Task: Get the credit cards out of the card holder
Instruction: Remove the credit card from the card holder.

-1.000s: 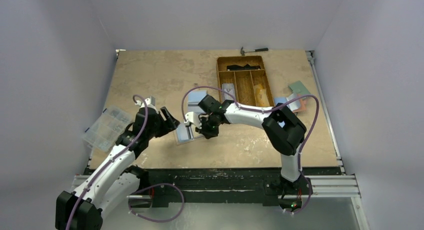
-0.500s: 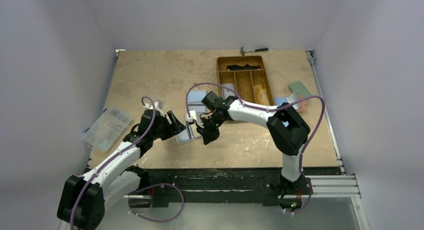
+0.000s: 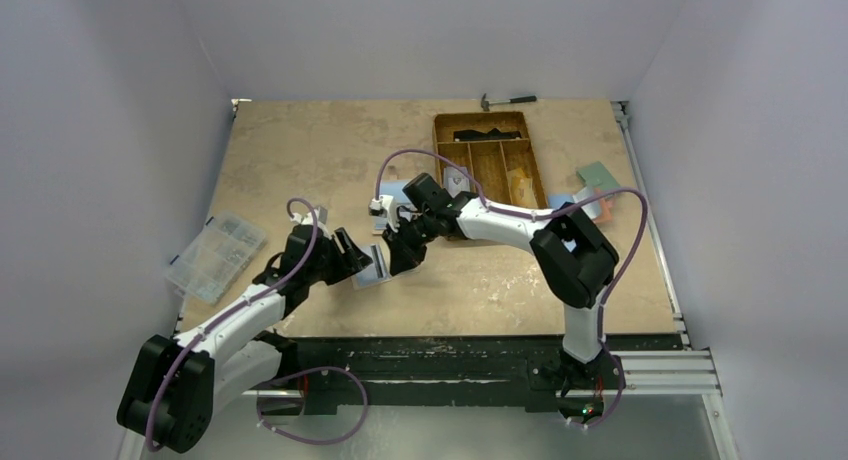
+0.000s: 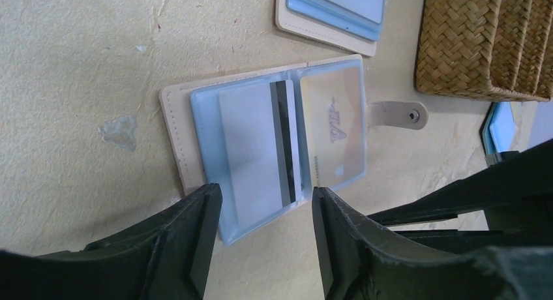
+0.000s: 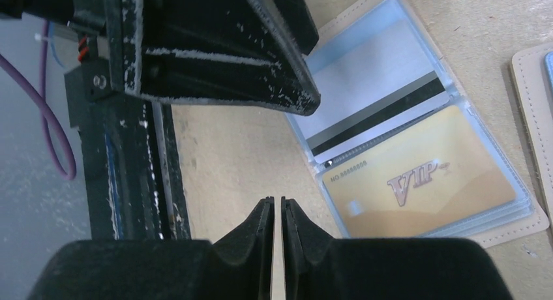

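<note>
The tan card holder (image 4: 182, 137) lies open and flat on the table, light blue sleeves up. Its left sleeve holds a grey-white credit card (image 4: 251, 150) with a black stripe, and its right sleeve holds a gold VIP card (image 4: 332, 124). My left gripper (image 4: 264, 205) is open at the holder's near edge, its fingers straddling the striped card's end without touching it. My right gripper (image 5: 278, 205) hovers beside the holder (image 5: 417, 137) over bare table, its jaws a thin slit apart with nothing between them. From above, both grippers (image 3: 358, 258) (image 3: 393, 263) flank the holder (image 3: 375, 270).
A second tan holder (image 4: 326, 36) lies just beyond the open one. The brown woven compartment tray (image 3: 490, 160) stands at the back, with a hammer (image 3: 507, 101) behind it. A clear organiser box (image 3: 212, 255) overhangs the left edge. Flat cards lie at the right (image 3: 590, 195).
My left gripper has lowered to the holder's edge. My right gripper has risen and moved left, and its jaws have parted slightly.
</note>
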Motion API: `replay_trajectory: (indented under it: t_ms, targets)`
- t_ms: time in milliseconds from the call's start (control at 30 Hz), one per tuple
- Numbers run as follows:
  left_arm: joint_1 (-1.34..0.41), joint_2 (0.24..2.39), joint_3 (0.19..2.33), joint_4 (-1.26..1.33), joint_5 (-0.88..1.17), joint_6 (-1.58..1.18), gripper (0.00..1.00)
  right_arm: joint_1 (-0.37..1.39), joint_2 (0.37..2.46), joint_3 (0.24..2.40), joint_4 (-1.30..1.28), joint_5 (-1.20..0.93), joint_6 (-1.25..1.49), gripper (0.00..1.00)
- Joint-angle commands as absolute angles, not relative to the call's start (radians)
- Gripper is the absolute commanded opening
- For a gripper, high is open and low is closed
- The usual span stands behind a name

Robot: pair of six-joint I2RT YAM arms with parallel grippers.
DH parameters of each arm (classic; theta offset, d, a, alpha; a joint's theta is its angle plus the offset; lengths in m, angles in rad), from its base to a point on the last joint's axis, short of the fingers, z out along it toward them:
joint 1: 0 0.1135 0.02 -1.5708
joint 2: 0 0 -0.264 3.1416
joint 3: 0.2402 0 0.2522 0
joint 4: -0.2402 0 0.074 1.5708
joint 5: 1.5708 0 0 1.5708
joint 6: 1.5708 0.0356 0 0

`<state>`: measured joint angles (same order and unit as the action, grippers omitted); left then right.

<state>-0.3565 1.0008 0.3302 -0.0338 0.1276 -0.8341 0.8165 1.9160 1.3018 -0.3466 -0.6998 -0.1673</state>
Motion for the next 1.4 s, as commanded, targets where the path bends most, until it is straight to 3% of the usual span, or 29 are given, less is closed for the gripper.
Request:
replay_trajectory:
  t_ms: [0,1167,1367]
  targets:
    - [-0.360,1.009,0.314,0.040,0.133,-0.827,0.56,0.813,1.938,1.305,-0.262,-0.727,-0.029,0.17]
    - [-0.362,1.101,0.303,0.040,0.175,-0.816,0.56,0.775,2.037,1.418,-0.307,-0.745,0.033,0.17]
    - [-0.362,1.127,0.299,0.037,0.156,-0.819,0.43,0.772,2.064,1.470,-0.334,-0.757,0.045,0.18]
